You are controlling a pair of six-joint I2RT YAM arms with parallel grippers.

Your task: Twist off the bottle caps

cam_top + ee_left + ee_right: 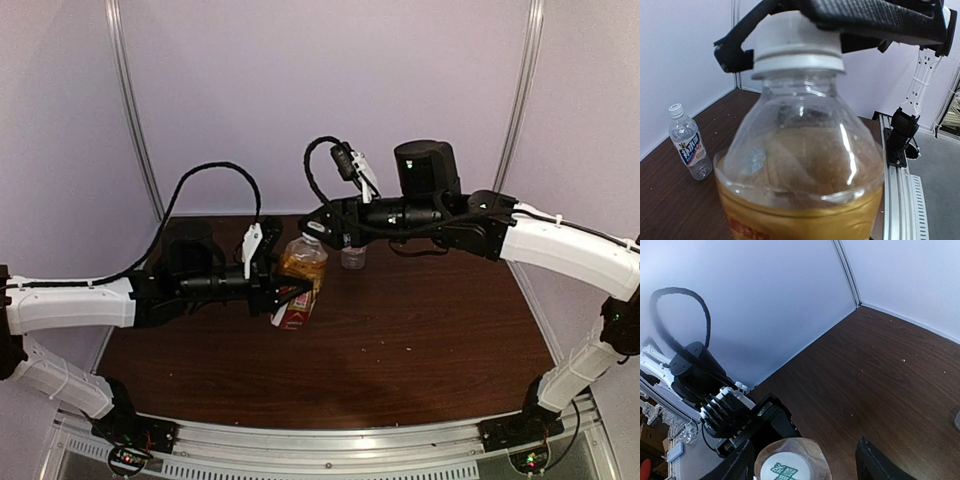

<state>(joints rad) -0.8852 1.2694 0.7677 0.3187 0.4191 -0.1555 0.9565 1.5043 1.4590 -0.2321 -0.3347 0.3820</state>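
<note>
1. Filling the left wrist view, the amber bottle (800, 175) sits right at the lens, with liquid up to its shoulder and its white cap (797, 42) on the neck.
2. The left gripper (283, 290) is clamped on this bottle's body and holds it tilted over the table (420, 340). The base is clear of the wood.
3. The right gripper (807, 465) straddles the white cap from above with its jaws parted. One finger lies close against the cap's side and the other stands clear, so it grips nothing.
4. The clear bottle (690, 145) stands upright near the back wall, well apart from both arms, with the second cap (675, 108) screwed on.
5. Judged risks:
   - If the jaws close off-centre, the nearer finger may shove the neck sideways, and the cap may slip rather than turn.
   - If the left grip is too light, the whole bottle may spin along with the cap.
   - If it squeezes the soft plastic too hard, liquid may well up once the thread lets go.
   - With the bottle tilted, a freed cap may mean a spill.
</note>
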